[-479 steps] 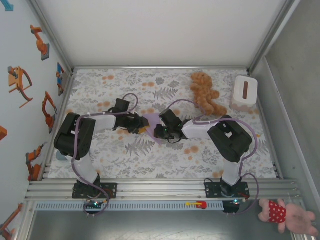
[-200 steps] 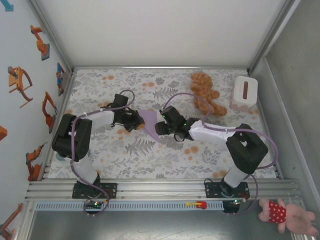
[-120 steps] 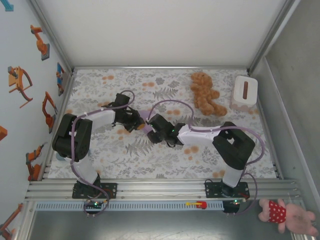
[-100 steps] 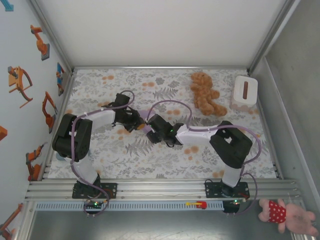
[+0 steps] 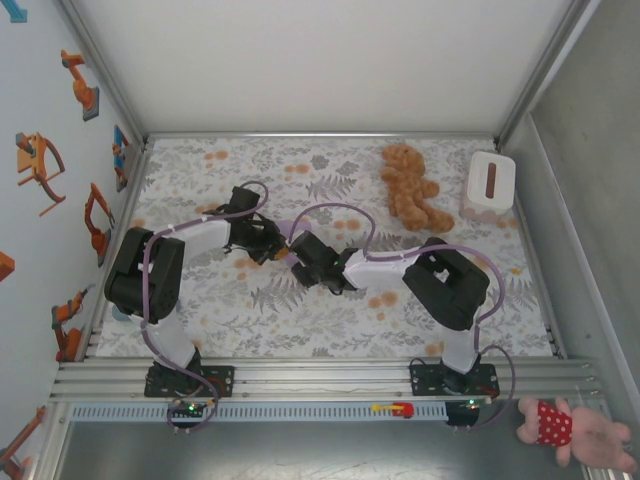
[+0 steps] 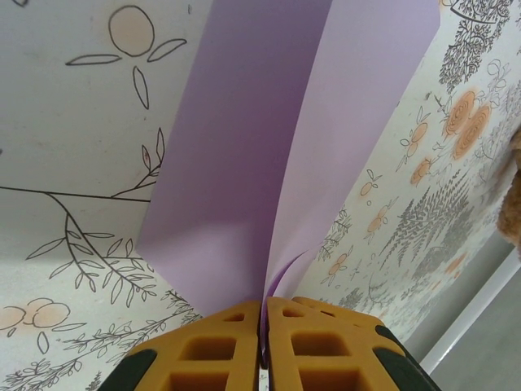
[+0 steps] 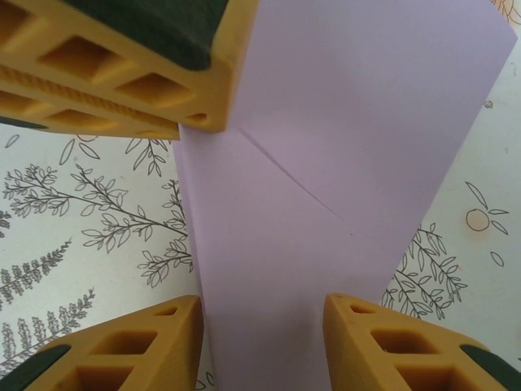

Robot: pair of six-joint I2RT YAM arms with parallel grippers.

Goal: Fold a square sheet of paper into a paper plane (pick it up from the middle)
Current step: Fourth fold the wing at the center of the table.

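— Where was the paper [image 6: 244, 138] at that point?

— Near the middle of the table [image 5: 300, 315], with the teddy bear [image 5: 408, 186] off toward two o'clock. The left claw [image 6: 262, 308] came at it from nine o'clock and was pinched tight on one edge. Two purple flaps rose from that pinch like a narrow V.

— And the other claw?

— The right claw [image 7: 262, 308] reached in from four o'clock. Its fingers stood partly apart, one on each side of the paper, and I couldn't see either of them pressing on it.

— So how far along was the plane?

— Early, I'd say. The sheet was doubled along a centre fold, and the right wrist camera showed one faint slanted crease running across it. That looked like the first fold or two done.

— What was left?

— Most of it, by my reckoning. I saw no pointed nose and no wings folded down. The corners and both wing folds remained to be made.
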